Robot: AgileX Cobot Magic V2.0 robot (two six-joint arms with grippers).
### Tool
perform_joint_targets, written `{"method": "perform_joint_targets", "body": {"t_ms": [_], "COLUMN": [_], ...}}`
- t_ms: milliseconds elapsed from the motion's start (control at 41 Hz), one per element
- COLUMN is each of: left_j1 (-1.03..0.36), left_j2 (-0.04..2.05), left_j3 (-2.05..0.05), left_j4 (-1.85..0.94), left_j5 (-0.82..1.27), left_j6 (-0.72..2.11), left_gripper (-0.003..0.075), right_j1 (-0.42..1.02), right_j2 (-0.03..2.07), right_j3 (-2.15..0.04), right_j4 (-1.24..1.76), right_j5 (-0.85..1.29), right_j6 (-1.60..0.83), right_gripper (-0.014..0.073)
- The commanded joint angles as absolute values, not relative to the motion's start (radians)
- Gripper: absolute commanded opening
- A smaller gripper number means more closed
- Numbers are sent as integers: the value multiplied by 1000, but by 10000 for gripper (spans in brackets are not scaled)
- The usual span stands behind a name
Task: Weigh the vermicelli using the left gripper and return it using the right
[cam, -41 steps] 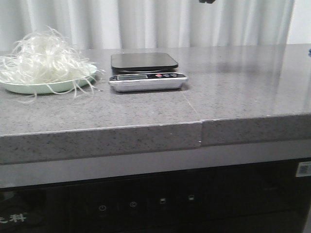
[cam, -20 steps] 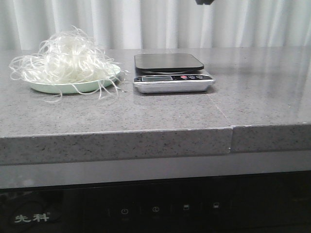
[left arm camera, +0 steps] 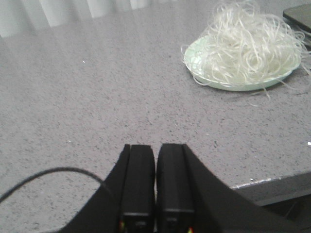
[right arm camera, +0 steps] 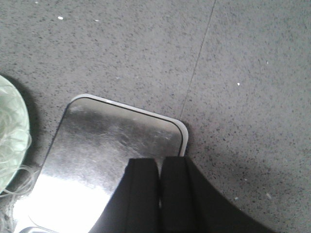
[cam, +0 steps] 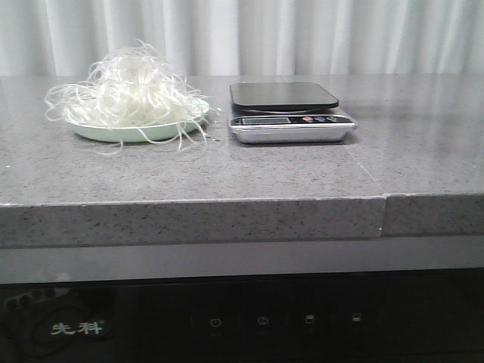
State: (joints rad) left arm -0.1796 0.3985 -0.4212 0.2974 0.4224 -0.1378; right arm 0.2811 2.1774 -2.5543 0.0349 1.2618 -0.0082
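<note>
The vermicelli (cam: 130, 94), a fluffy heap of thin white curly strands, lies on a pale green plate (cam: 136, 133) at the left of the grey counter. It also shows in the left wrist view (left arm camera: 245, 43). A kitchen scale (cam: 291, 112) with a black platform stands just right of the plate; its platform shows in the right wrist view (right arm camera: 112, 150). My left gripper (left arm camera: 155, 150) is shut and empty over bare counter, apart from the plate. My right gripper (right arm camera: 160, 162) is shut and empty above the scale's corner. Neither gripper shows in the front view.
The grey stone counter (cam: 423, 144) has a seam (cam: 363, 170) running from the scale to the front edge. White curtains (cam: 242, 34) hang behind. A dark appliance panel (cam: 257, 321) sits below the counter's front edge.
In the front view the whole scene has shifted to the right: plate, vermicelli and scale sit further right in the frame. The dark object at the top edge has left the view.
</note>
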Motion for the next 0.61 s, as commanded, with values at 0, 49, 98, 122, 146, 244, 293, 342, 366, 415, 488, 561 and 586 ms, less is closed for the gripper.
{"method": "perform_joint_targets", "body": {"t_ms": [0, 49, 98, 122, 146, 244, 293, 342, 366, 415, 488, 561, 586], "left_j1": [-178, -178, -178, -178, -178, -178, -178, -178, -178, -178, -178, -178, -178], "left_j2": [405, 405, 405, 405, 405, 407, 410, 416, 422, 429, 437, 440, 440], "left_j3": [-448, -448, -448, -448, -448, -446, -438, -429, -421, -409, -396, -386, -386], "left_j4": [315, 315, 315, 315, 315, 324, 332, 343, 345, 345, 345, 345, 345], "left_j5": [318, 311, 307, 307, 306, 303, 297, 284, 282, 277, 274, 271, 271], "left_j6": [-148, -148, -148, -148, -148, -148, -148, -148, -148, -148, -148, -148, -148], "left_gripper": [137, 138, 137, 138, 138, 138, 137, 138, 138, 137, 138, 138, 138], "right_j1": [288, 290, 290, 290, 290, 290, 290, 290, 290, 290, 290, 290, 290], "right_j2": [2087, 2085, 2082, 2082, 2081, 2081, 2081, 2081, 2081, 2081, 2081, 2078, 2077], "right_j3": [-2580, -2580, -2580, -2580, -2580, -2580, -2580, -2580, -2580, -2580, -2580, -2580, -2580], "right_j4": [-7, -7, -12, -14, -15, -19, -19, -19, -19, -19, -19, -19, -22], "right_j5": [1234, 1235, 1235, 1230, 1228, 1212, 1202, 1192, 1187, 1179, 1173, 1170, 1169], "right_j6": [-8, -8, -8, -8, -8, -8, -8, -8, -8, -8, -8, -8, -8], "right_gripper": [155, 155, 155, 155, 155, 155, 155, 155, 155, 155, 155, 155, 155]}}
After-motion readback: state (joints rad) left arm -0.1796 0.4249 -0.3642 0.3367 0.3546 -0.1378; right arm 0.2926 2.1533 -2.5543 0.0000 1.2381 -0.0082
